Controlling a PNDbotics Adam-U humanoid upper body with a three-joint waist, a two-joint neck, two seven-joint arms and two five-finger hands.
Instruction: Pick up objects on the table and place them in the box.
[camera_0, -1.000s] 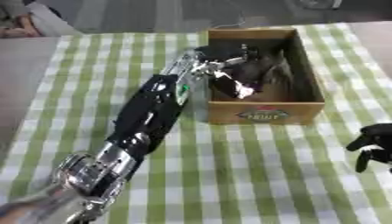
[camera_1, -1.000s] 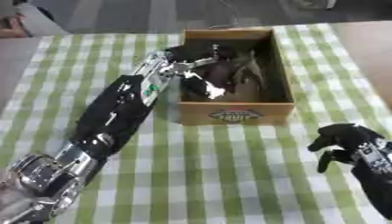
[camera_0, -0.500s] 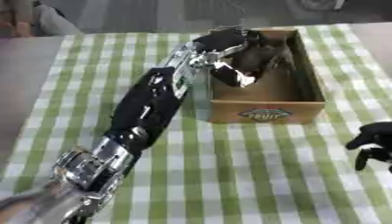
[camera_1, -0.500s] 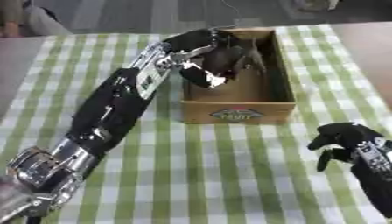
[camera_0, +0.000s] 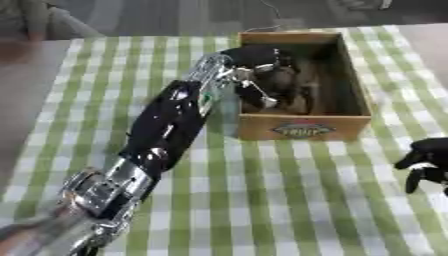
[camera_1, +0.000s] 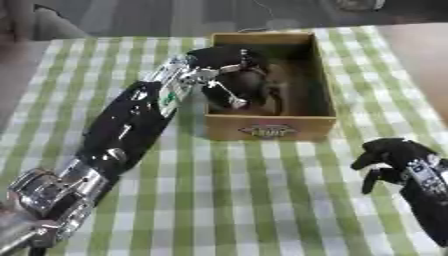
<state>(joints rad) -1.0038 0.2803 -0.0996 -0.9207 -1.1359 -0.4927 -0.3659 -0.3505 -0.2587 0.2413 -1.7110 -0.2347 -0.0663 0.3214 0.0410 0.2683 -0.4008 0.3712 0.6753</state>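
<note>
— Where does the box (camera_1: 271, 125) sit?

— On the table (camera_1: 262, 190), which is covered in a green-and-white checked cloth. It is an open wooden box with a label on the near wall, standing towards the far side of the table.

— What is in it?

— Something dark lies in the left half of the box (camera_0: 293, 90), against the left wall. I cannot make out what it is. The right half of the box shows bare brown floor.

— And the left hand (camera_0: 258, 60)?

— The left arm reaches from the near left corner of the table, over the box's left wall, and the hand is inside the box, on or just over the dark thing. Whether its fingers are clenched, released or grasping that thing I cannot tell; hand and thing blur together.

— The right hand (camera_1: 394, 155)?

— Near the table's right edge, on the near side of the box and well apart from it. Its fingers are curled downward and hold nothing.
</note>
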